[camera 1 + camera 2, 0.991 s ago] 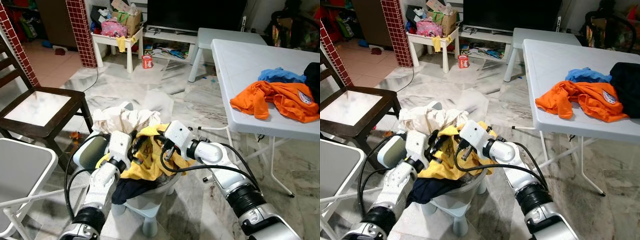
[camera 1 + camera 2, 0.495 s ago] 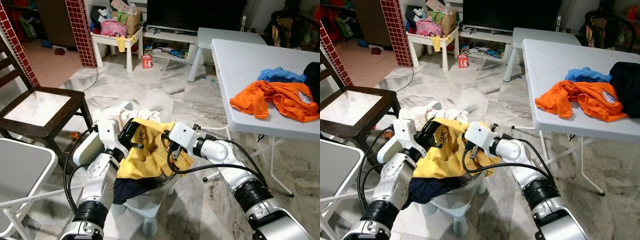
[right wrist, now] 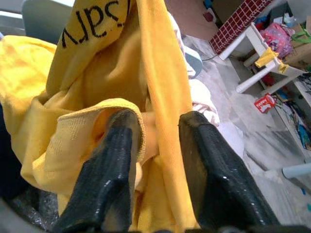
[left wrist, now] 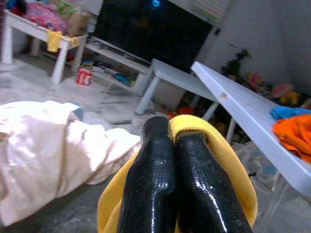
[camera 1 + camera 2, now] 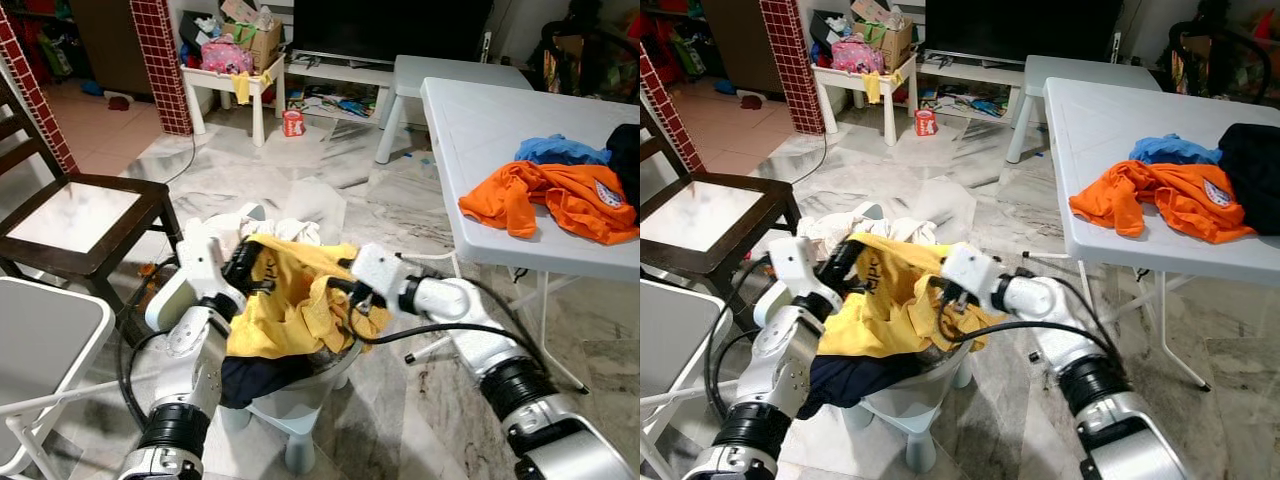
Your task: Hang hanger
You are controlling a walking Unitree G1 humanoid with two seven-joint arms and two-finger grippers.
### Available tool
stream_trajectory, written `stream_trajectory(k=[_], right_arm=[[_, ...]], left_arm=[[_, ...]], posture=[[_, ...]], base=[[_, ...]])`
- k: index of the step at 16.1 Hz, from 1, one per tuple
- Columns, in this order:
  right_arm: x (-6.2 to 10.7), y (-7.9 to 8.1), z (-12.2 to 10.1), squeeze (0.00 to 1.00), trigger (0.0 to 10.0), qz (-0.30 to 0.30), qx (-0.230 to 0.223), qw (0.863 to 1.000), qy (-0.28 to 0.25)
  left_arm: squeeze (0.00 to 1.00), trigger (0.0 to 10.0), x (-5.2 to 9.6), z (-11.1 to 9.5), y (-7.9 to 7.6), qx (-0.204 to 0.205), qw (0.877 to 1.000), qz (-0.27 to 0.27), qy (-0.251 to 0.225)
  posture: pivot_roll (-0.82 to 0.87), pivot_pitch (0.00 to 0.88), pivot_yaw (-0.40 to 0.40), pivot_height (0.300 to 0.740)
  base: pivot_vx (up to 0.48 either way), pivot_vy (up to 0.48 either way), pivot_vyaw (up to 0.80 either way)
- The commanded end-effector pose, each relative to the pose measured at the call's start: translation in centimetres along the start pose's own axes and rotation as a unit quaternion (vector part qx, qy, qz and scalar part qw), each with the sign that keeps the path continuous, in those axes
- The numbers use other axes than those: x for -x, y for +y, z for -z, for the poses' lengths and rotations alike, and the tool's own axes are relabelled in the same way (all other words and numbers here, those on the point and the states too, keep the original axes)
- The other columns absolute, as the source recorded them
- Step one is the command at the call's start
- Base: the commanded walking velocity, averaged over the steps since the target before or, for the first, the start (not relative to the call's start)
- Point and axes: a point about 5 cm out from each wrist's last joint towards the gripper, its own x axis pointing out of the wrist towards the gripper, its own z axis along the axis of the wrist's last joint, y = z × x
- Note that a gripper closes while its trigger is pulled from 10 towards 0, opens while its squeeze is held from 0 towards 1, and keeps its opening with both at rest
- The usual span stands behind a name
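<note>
Left eye view: white counter at right, with orange shirt near its front edge. Yellow shirt heaped in laundry basket. Left pincer clenched on its collar; right pincer released, fingers straddling a fold. Hanger possibly buried, unclear. Risk: snagging, tipping basket. Open floor ahead.

Yellow shirt: held up over the basket
Left gripper: clamped on its collar
Right gripper: open around a fold
</note>
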Motion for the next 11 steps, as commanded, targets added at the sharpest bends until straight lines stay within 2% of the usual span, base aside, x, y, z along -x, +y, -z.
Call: stream_trajectory(k=[1,3,5,6,7,9,11], right_arm=[[0.1,-0.5,-0.4,1.0,10.0,-0.001,0.001,1.0,-0.008],[0.2,-0.1,-0.3,1.0,10.0,-0.015,-0.002,1.0,-0.009],[0.2,1.1,-0.2,1.0,10.0,-0.051,-0.009,0.999,-0.015],[0.4,2.1,0.1,1.0,10.0,-0.083,-0.016,0.996,-0.015],[0.5,2.7,0.3,1.0,10.0,-0.099,-0.02,0.995,-0.012],[0.6,3.4,0.7,1.0,10.0,-0.116,-0.025,0.993,-0.007],[0.4,3.7,0.8,1.0,10.0,-0.118,-0.025,0.993,-0.003]], left_arm=[[0.0,0.0,0.2,-0.2,0.9,-0.006,0.999,-0.032,0.001],[0.0,0.0,0.7,-0.3,2.0,-0.017,0.997,-0.072,0.003],[0.0,0.0,1.6,-0.4,3.3,-0.024,0.991,-0.13,0.002],[0.0,0.0,2.4,-0.3,4.5,-0.024,0.983,-0.18,0.003],[0.0,0.0,2.8,-0.2,5.0,-0.01,0.979,-0.202,0.002],[0.0,0.0,3.1,0.0,5.4,0.003,0.977,-0.212,0.007],[0.0,0.0,3.4,0.0,5.2,-0.003,0.979,-0.203,0.01]], posture=[[0.01,0.0,-0.045,0.74],[0.02,0.0,-0.045,0.74],[0.02,0.0,-0.049,0.74],[0.02,0.0,-0.05,0.74],[0.02,0.0,-0.052,0.74],[0.03,0.0,-0.054,0.74],[0.03,0.0,-0.056,0.74]], base=[[0.0,0.0,0.0],[0.0,0.0,0.0],[0.0,0.0,0.0],[0.0,0.0,0.0],[0.0,0.0,0.0],[0.0,0.0,0.0],[0.0,0.0,0.0]])
